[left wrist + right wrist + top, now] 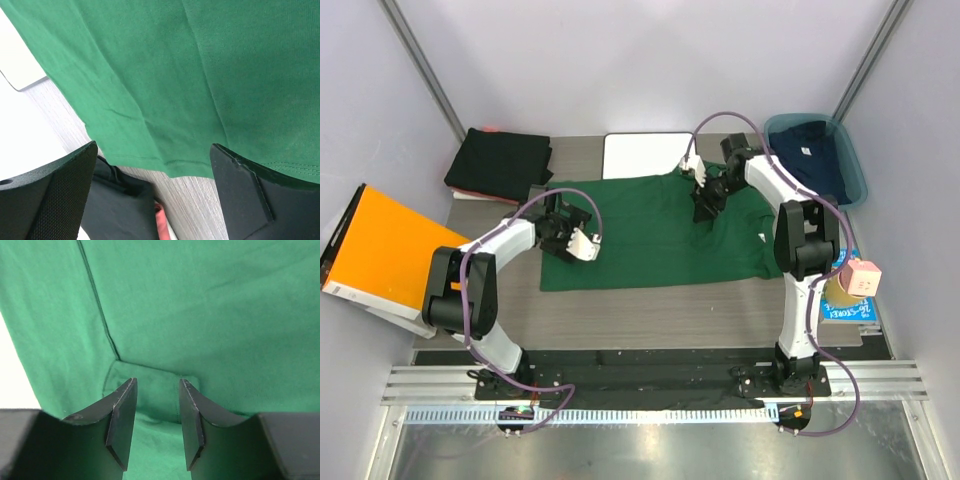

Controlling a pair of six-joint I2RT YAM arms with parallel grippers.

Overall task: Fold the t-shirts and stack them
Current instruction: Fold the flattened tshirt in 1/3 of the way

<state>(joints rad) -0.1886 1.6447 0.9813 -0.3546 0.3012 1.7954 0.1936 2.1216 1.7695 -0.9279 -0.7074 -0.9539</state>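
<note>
Top: dark green t-shirt [660,235] spread on counter [650,315]; left fingers [562,212] at its left edge, right fingers [706,205] near its far edge. Left wrist: fingers [55,195] splayed wide, empty, above its hem. Right wrist: fingers [120,420] slightly parted, gripping nothing, over its fold.

Left hand [154,146] fingers spread over green t-shirt [200,75] hem; black shirts [120,200], wood tabletop [65,115] beyond.
</note>
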